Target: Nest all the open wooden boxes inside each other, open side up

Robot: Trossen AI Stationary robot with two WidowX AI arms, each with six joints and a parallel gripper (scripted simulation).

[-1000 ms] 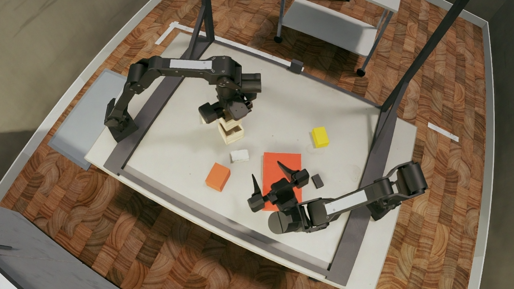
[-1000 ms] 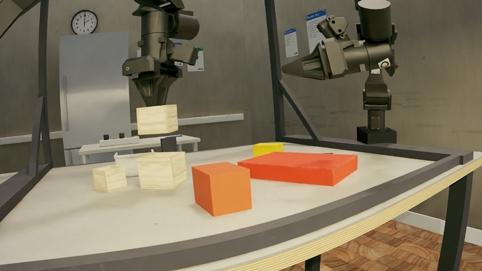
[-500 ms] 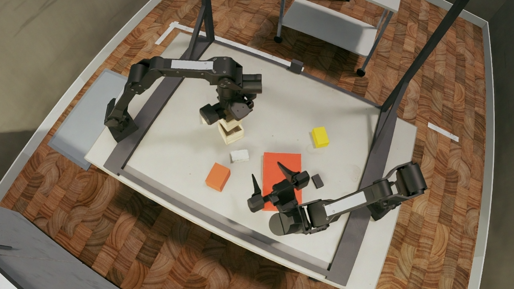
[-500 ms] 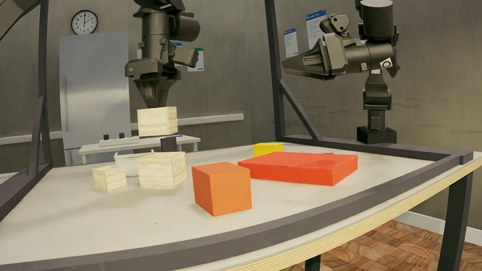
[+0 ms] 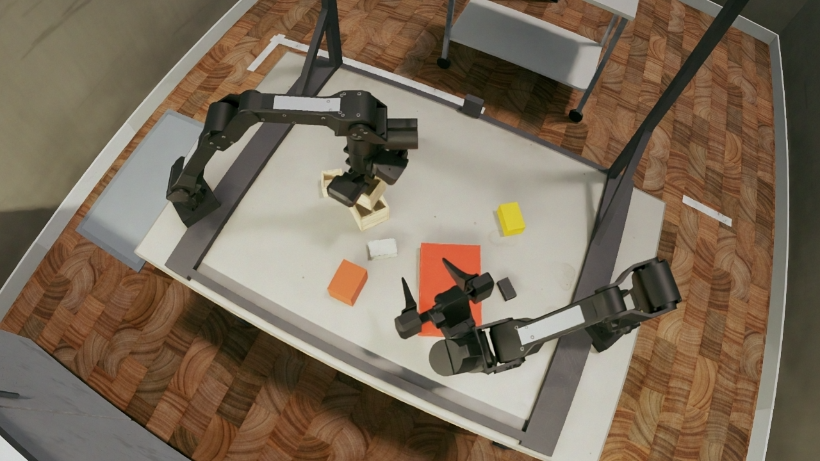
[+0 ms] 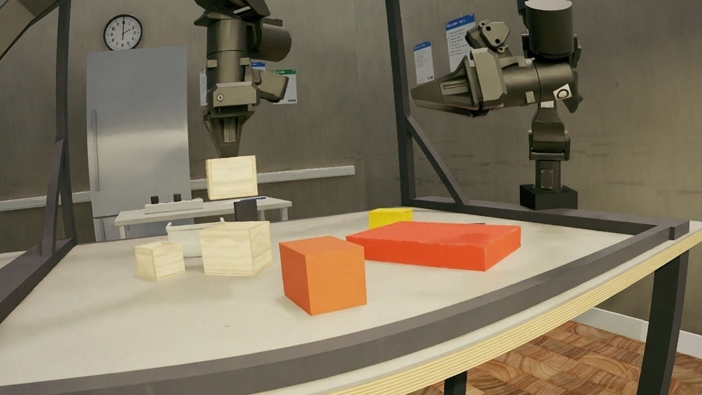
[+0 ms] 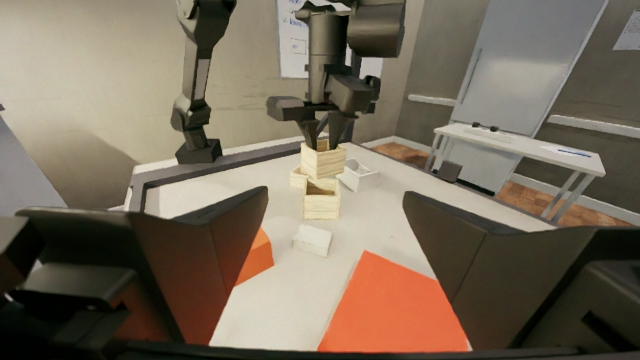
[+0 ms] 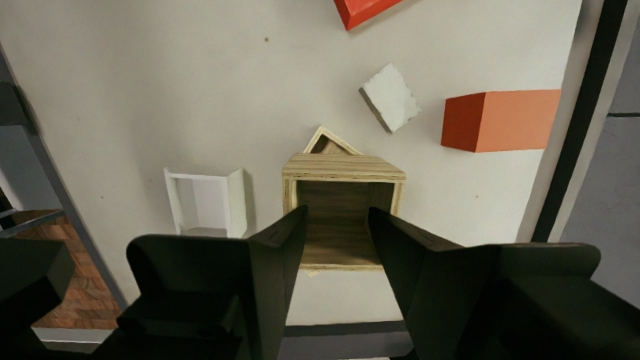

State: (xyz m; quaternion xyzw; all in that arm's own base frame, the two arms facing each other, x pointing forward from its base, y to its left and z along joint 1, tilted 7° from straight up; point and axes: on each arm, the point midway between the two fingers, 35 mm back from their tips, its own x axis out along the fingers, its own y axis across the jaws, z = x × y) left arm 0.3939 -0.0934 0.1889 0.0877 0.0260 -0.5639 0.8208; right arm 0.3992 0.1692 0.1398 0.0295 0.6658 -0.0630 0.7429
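Observation:
My right gripper (image 6: 228, 147) points straight down and is shut on the medium wooden box (image 6: 230, 176), holding it in the air with its open side up. It also shows in the right wrist view (image 8: 343, 215). Directly below stands the largest wooden box (image 6: 236, 247), upright on the table; only its corner (image 8: 330, 142) peeks out beneath the held box. The smallest wooden box (image 6: 159, 259) sits on the table beside it. My left gripper (image 5: 426, 274) is open and empty, raised over the red slab (image 5: 450, 280), well away from the boxes.
A white open tray (image 8: 206, 202) lies close behind the largest box. A white block (image 5: 382, 248), an orange cube (image 5: 347, 281), a yellow block (image 5: 510, 218) and a small dark block (image 5: 506, 288) lie on the table. Frame posts stand at the table's edges.

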